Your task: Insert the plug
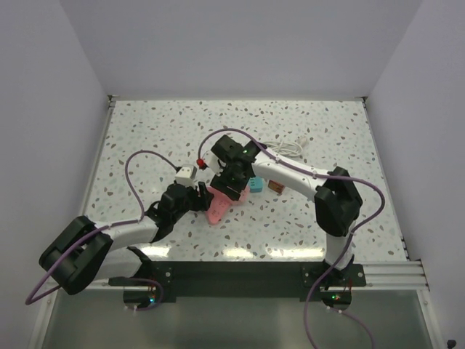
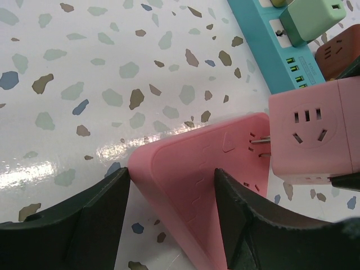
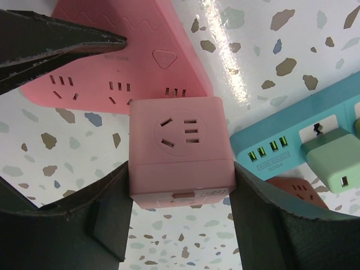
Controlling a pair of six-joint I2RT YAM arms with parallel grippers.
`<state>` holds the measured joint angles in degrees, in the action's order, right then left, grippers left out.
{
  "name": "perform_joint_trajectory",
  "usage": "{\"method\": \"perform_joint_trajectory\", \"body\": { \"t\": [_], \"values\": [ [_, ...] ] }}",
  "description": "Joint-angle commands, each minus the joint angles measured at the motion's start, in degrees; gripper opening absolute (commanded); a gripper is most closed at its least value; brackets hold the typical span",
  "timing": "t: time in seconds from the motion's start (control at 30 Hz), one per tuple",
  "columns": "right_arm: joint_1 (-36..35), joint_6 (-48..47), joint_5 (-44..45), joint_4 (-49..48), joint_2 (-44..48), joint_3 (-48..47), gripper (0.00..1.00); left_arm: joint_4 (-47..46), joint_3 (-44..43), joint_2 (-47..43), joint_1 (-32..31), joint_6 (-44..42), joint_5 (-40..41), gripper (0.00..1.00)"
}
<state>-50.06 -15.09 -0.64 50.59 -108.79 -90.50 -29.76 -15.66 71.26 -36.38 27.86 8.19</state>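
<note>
My right gripper (image 3: 179, 171) is shut on a pink cube plug (image 3: 180, 135), one finger on each side face. The cube's metal prongs (image 2: 260, 140) sit at a socket on the top face of a pink triangular power strip (image 2: 197, 163), partly in. That strip is tilted up off the table with my left gripper (image 2: 171, 188) shut on its left side. From above, the strip (image 1: 216, 207) shows between the left gripper (image 1: 195, 198) and the right gripper (image 1: 232, 187), and the cube is mostly hidden under the right one.
A teal power strip (image 2: 270, 45) with a green adapter (image 2: 312, 19) plugged in lies just beyond the pink one, beside a brown cube (image 2: 340, 53). A coiled white cable (image 1: 287, 149) lies farther back.
</note>
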Motion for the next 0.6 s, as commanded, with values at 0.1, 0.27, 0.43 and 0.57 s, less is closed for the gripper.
{"method": "perform_joint_trajectory", "body": {
  "t": [0.1, 0.27, 0.43, 0.57],
  "values": [
    [-0.56, -0.02, -0.23, 0.30, -3.62, -2.75, 0.00, -2.67, -1.30, 0.54, -0.09, -3.07, -2.74, 0.64],
    [-0.47, -0.02, -0.67, -0.14, -5.46, -3.98, 0.00, -3.55, -1.30, 1.16, -0.09, -3.25, -3.70, 0.63],
    [-0.47, -0.20, -1.02, -0.23, -6.69, -4.77, 0.00, -3.99, -1.13, 1.60, -0.01, -3.42, -4.40, 0.61],
    [-0.56, -0.38, -1.29, -0.40, -7.13, -5.21, 0.00, -4.25, -1.13, 1.60, -0.01, -3.51, -4.49, 0.61]
  ]
}}
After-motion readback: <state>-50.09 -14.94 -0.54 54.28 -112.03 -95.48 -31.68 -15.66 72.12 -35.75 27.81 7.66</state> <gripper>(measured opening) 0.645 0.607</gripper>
